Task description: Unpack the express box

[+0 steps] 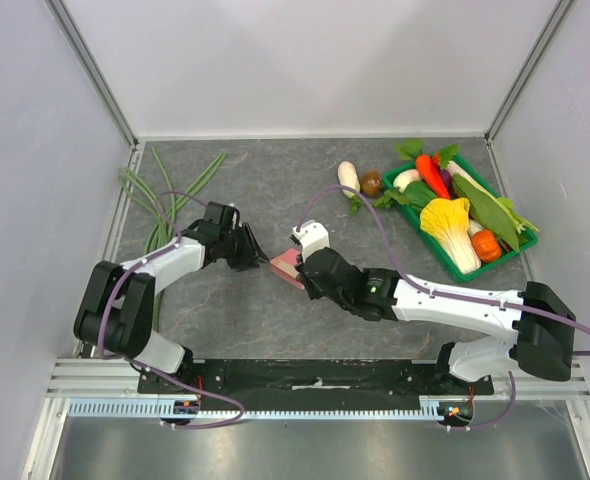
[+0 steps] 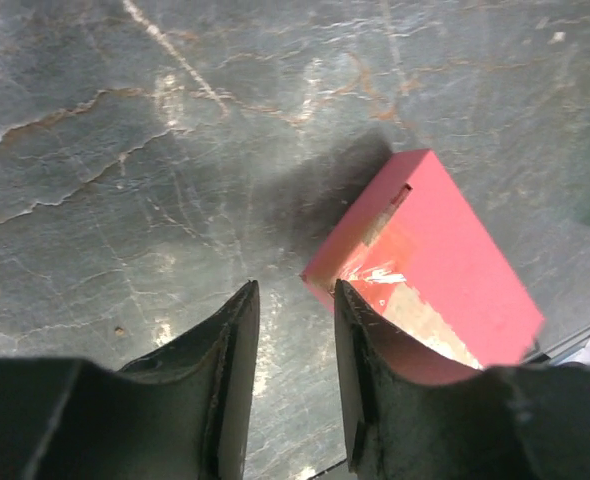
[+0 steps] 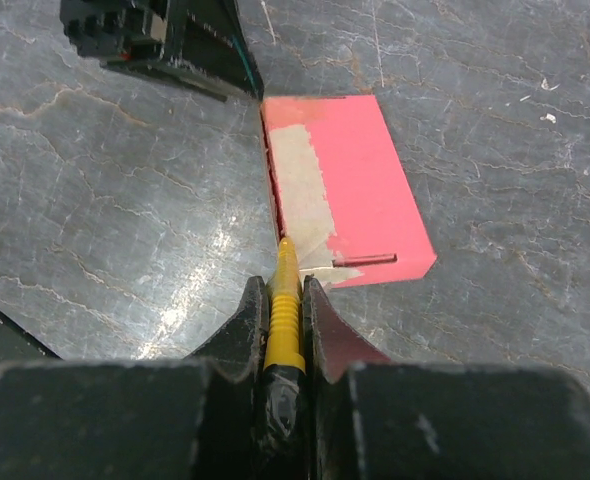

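The express box [image 1: 286, 266] is a small flat pink-red cardboard box with a strip of clear tape, lying on the dark table between the two grippers. It shows in the left wrist view [image 2: 445, 260] and in the right wrist view [image 3: 355, 180]. My right gripper [image 3: 285, 285] is shut on the yellow-and-black utility knife [image 3: 283, 320]. The knife's tip touches the taped seam at the box's left edge. My left gripper [image 2: 295, 290] is open and empty, its right finger [image 2: 360, 350] against the box's near corner. In the top view it sits left of the box [image 1: 258, 257].
A green tray [image 1: 400, 178] of toy vegetables stands at the back right, with a white radish [image 1: 348, 176] and a brown mushroom [image 1: 372, 183] beside it. Long green beans [image 1: 165, 200] lie at the back left. Grey walls close three sides.
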You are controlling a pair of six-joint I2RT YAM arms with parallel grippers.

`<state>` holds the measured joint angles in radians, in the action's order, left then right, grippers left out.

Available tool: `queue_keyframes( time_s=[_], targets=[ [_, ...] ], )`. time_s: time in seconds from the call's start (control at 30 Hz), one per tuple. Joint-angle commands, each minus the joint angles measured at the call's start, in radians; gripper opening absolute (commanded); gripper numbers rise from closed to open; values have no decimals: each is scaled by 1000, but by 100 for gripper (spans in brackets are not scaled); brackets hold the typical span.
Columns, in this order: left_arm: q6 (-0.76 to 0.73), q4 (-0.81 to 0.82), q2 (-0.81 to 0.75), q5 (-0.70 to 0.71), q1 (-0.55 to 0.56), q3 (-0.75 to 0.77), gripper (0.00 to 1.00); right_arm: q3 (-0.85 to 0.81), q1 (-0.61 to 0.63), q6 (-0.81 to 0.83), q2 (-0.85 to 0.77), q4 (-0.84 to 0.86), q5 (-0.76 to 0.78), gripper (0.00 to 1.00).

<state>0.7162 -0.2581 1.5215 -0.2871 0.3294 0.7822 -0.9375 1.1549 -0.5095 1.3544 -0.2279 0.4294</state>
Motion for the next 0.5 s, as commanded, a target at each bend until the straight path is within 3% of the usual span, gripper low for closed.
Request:
queue_keyframes(
  time_s=[0.0, 0.27, 0.47],
  targets=[
    [-29, 25, -101, 2, 3, 3, 44, -52, 6, 45, 3, -13, -26, 0],
    [-40, 62, -149, -30, 3, -1, 49, -49, 5, 32, 26, -45, -3, 0],
    [-37, 121, -90, -104, 17, 15, 50, -81, 5, 89, 116, -66, -138, 0]
  ],
)
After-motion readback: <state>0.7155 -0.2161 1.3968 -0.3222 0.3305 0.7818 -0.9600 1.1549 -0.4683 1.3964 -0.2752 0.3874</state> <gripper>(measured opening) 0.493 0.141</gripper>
